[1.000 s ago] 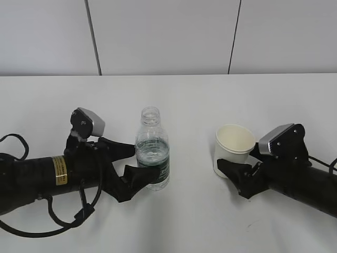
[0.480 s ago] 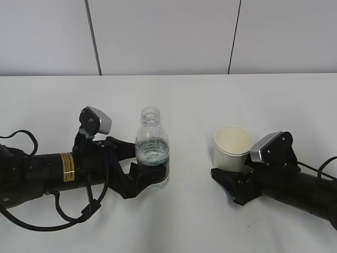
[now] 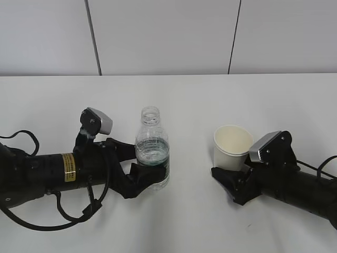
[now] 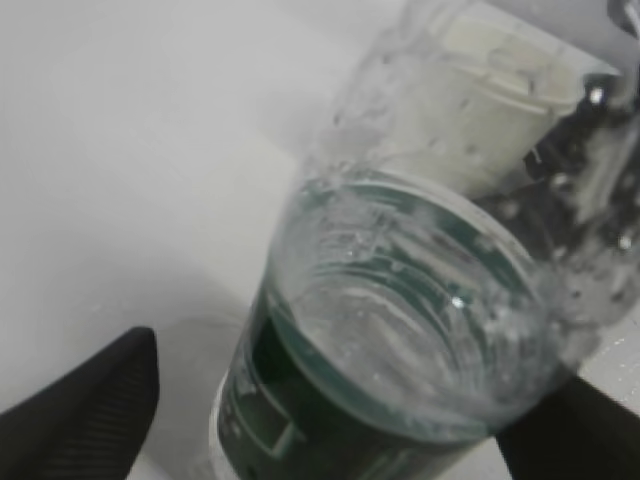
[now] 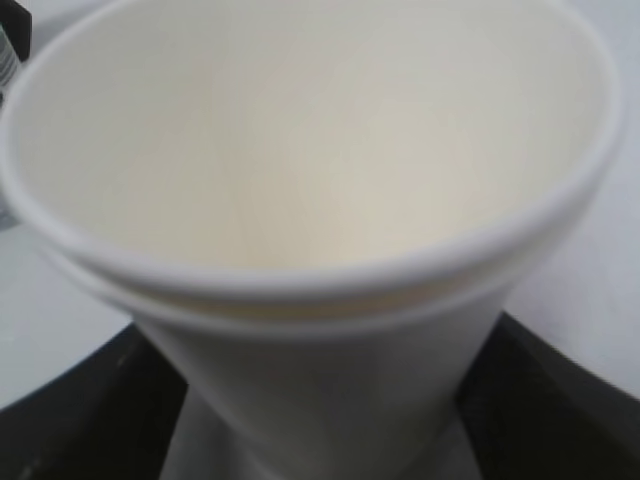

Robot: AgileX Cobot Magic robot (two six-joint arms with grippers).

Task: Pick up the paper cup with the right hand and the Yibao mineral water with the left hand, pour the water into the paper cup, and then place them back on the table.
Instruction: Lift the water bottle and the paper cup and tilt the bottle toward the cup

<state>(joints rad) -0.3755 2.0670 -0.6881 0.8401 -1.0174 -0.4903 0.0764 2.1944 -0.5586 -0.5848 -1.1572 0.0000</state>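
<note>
At frame centre, the left hand point(image 3: 141, 159) brackets the Yibao mineral water point(image 3: 152, 149); centre-right, the right hand point(image 3: 231, 178) brackets the paper cup point(image 3: 232, 147). Firm closure cannot be told. Both stand on the table point(image 3: 200, 95); lifting seems next.

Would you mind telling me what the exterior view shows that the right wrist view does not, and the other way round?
Only the exterior view shows the left hand with its fingers on either side of the Yibao mineral water, both arms, the whole table and the grey wall behind. Only the right wrist view looks from close up into the cream inside of the paper cup, which appears empty, with black fingers low on both sides of it. Both show the paper cup, upright, sitting between the fingers of the right hand.
</note>
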